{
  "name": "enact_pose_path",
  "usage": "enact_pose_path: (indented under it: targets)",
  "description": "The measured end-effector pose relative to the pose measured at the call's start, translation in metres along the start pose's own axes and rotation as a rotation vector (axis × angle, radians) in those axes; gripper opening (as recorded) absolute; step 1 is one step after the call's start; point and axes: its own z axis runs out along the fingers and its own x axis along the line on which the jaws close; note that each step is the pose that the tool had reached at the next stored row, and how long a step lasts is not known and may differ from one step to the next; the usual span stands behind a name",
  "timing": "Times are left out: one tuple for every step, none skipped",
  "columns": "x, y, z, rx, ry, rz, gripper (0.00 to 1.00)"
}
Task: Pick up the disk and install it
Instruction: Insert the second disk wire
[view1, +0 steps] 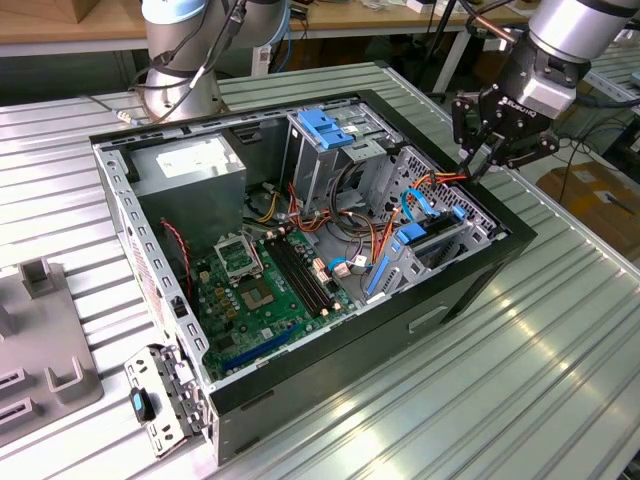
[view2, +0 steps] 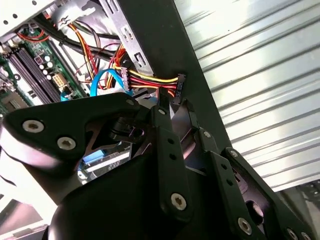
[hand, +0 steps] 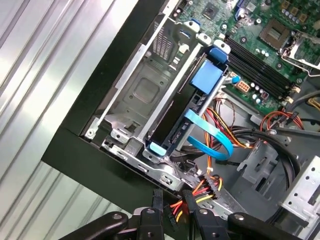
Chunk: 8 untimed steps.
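The disk (hand: 172, 132) sits in the drive cage; the end effector (hand: 172, 210) is part open at the power connector (view2: 178, 86).

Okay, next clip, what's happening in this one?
A robot arm is working over an open computer case on a metal table. Its gripper sits at the case's edge on the exterior view's right, fingertips part open at the black power connector with its red, yellow and black wires. The disk, with its blue rail frame, sits in the drive bay just beside it.
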Motion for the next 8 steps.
enact_pose_path:
  targets:
    - [0.0004,-0.0006,0.0001,-0.0003,-0.0006,-0.012,0.3]
    - [0.0008,-0.0012,0.0003,-0.0007,-0.0015,-0.027,0.3]
    - [0.0014,-0.0021,0.0005,-0.0015,-0.0025,-0.05,0.3]
    - [0.0022,-0.0031,0.0009,-0.0024,-0.0043,-0.083,0.3]
    - [0.0025,-0.0036,0.0012,-0.003,-0.0053,-0.103,0.3]
    - [0.0027,-0.0039,0.0015,-0.0033,-0.0061,-0.118,0.3]
    - [0.0031,-0.0044,0.0019,-0.004,-0.0073,-0.141,0.3]
    - [0.0033,-0.0046,0.0021,-0.0044,-0.008,-0.154,0.3]
